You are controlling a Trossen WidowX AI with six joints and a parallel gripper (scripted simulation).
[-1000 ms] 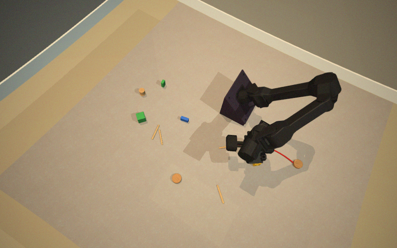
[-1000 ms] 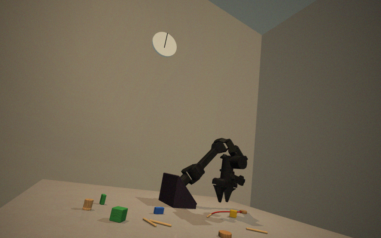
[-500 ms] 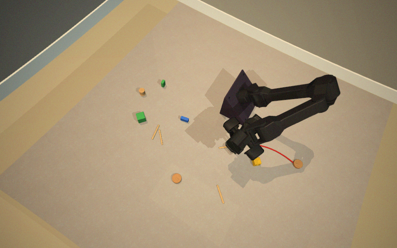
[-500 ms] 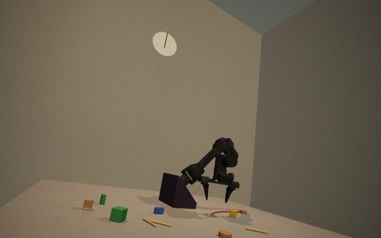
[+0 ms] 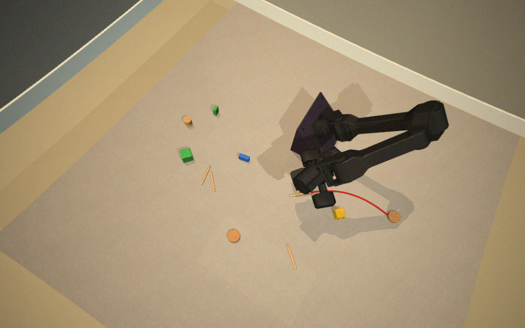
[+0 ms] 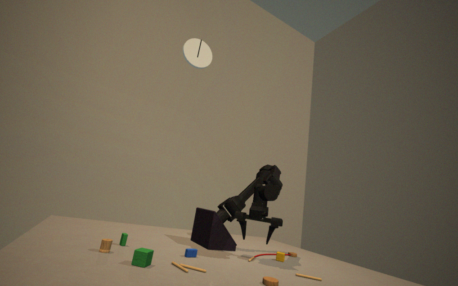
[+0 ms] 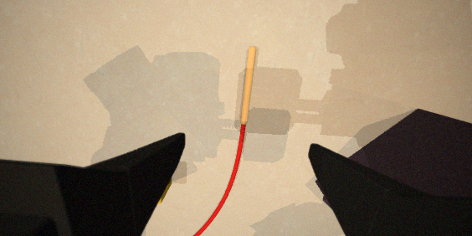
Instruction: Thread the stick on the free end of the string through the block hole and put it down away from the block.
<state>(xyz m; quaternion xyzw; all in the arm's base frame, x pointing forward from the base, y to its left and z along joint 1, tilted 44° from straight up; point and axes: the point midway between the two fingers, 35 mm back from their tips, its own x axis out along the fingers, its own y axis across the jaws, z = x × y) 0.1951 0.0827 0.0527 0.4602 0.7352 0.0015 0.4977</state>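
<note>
The wooden stick [image 5: 297,195] [image 6: 251,259] [image 7: 248,87] lies on the table at the end of the red string [image 5: 362,197] [image 6: 266,254] [image 7: 231,181]. The string curves to the round wooden button [image 5: 394,216] [image 6: 292,254]. The yellow block [image 5: 339,213] [image 6: 280,256] sits on the table beside the string; a sliver of this block [image 7: 165,192] shows behind the left finger in the wrist view. I cannot make out its hole clearly. My gripper [image 6: 255,241] [image 7: 247,144] is wide open and empty above the table, with the string passing below and between its fingertips in the wrist view. The arm hides the fingertips in the top view.
Two loose sticks [image 5: 205,174] [image 5: 212,181] lie near a green block [image 5: 186,155] [image 6: 142,257] and a blue block [image 5: 244,157] [image 6: 190,252]. Another loose stick [image 5: 291,256] [image 6: 308,277] and a wooden disc [image 5: 233,235] [image 6: 270,280] lie apart. A wooden cylinder [image 5: 187,121] stands near a small green block [image 5: 215,110].
</note>
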